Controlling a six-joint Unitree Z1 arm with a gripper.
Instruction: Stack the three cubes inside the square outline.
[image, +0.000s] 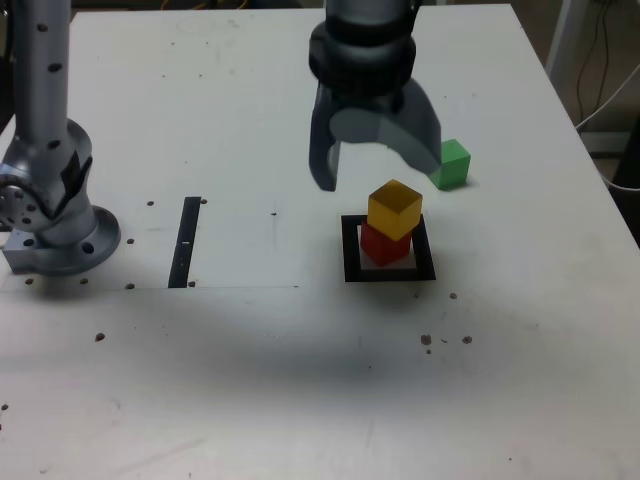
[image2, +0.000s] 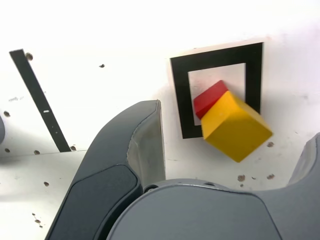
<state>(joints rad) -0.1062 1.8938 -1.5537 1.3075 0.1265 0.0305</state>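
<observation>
The yellow cube (image: 395, 208) (image2: 236, 125) rests on the red cube (image: 384, 245) (image2: 210, 98), turned a little against it, inside the black square outline (image: 350, 250) (image2: 181, 97). The green cube (image: 451, 164) sits alone on the table behind the outline, toward the exterior view's right. My gripper (image: 378, 172) hangs open just above and behind the stack, jaws spread wide, holding nothing. In the wrist view one dark finger (image2: 142, 150) is beside the stack and apart from it.
A narrow black strip (image: 186, 241) (image2: 39, 99) lies on the white table (image: 300, 380) to the exterior view's left of the outline. The arm's grey base (image: 50, 200) stands at the far left. Small dark holes dot the tabletop.
</observation>
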